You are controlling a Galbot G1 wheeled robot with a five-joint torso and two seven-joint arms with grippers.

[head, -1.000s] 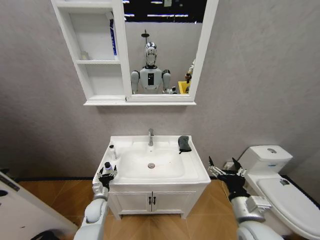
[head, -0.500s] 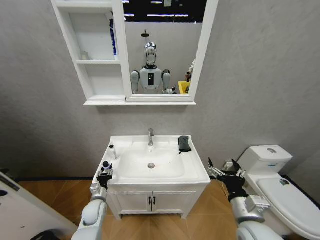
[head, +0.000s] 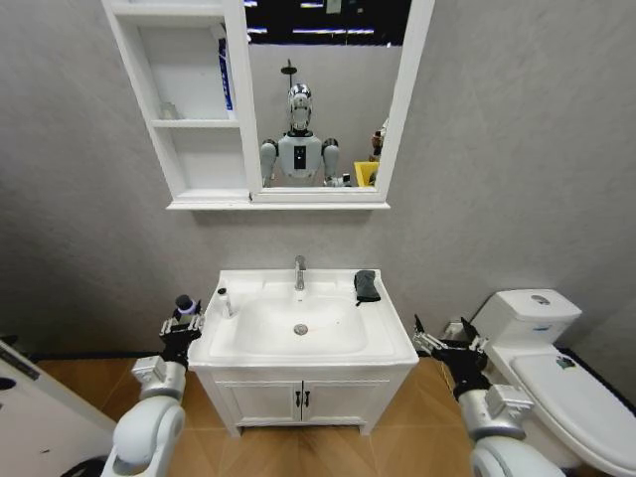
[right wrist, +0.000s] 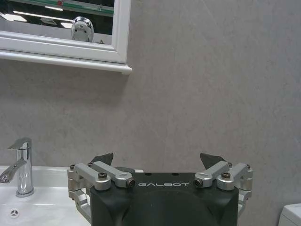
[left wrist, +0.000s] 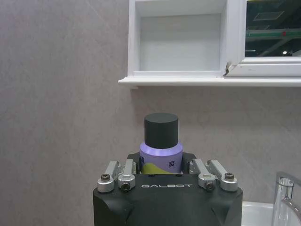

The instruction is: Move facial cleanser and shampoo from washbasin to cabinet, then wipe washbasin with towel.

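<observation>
The cabinet (head: 194, 109) is hanging on the wall above the basin (head: 393, 343), joined to a mirror (head: 328, 94); a blue item is standing against the right wall of its upper shelf, too small to make out. The basin is sitting below with its tap (head: 299, 271) at the back edge. The towel (head: 367, 285) is lying at the back right corner, and a small white bottle (head: 225, 301) is standing near the left edge.

The left tool (head: 183, 320) is hanging just off the basin's left edge, gripping a dark-capped bottle (head: 184, 303). The left wrist view is showing what the head view is not: the bottle (left wrist: 161, 150) has a lilac body with a yellow-green label, clamped upright between the tool's fingers (left wrist: 201, 168), with the cabinet's lower shelf above it. Its lower half is hidden behind the tool body.

The right tool (head: 444, 344) is waiting off the basin's right front corner, beside the toilet (head: 556, 368), spread wide and holding nothing; its wrist view is showing the black fingertips (right wrist: 210, 159) well apart.
</observation>
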